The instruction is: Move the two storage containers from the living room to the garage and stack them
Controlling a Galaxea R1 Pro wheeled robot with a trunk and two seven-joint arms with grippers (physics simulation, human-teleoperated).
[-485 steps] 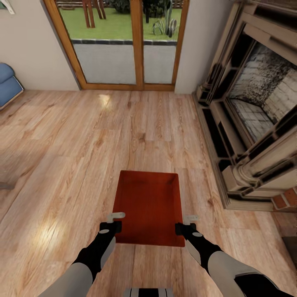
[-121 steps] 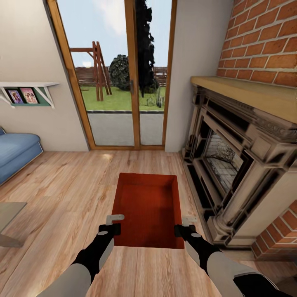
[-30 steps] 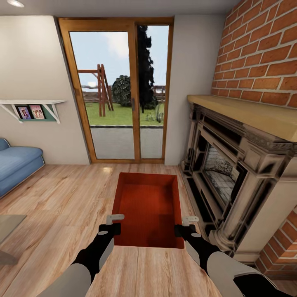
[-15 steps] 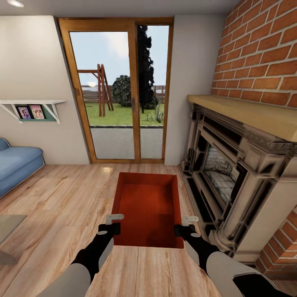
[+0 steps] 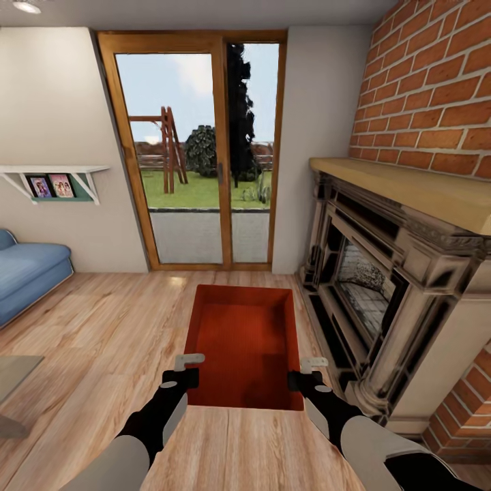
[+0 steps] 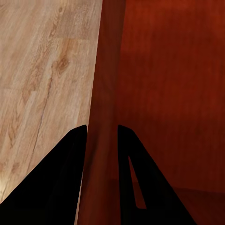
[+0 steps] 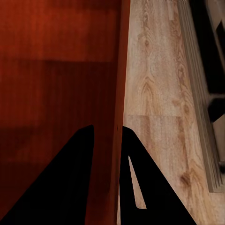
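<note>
One orange-red storage container (image 5: 244,344) hangs above the wood-plank floor of the living room, held level in front of me. My left gripper (image 5: 189,365) is shut on its left wall near the close end. In the left wrist view that thin wall (image 6: 104,117) runs between the two dark fingers (image 6: 70,173). My right gripper (image 5: 307,370) is shut on the right wall, which passes between its fingers (image 7: 136,178) in the right wrist view as a thin red edge (image 7: 115,93). The ribbed inside is empty.
A brick-and-carved-stone fireplace (image 5: 402,273) fills the right side, close to the container. Wood-framed glass doors (image 5: 204,150) stand straight ahead. A blue sofa (image 5: 27,273) and a wall shelf (image 5: 51,179) are at the left. A grey table corner (image 5: 13,372) shows at the left edge.
Over sixteen seconds the view has lifted from the floor to the doors and wall, with the container held the same way. In the last second nothing has visibly changed.
</note>
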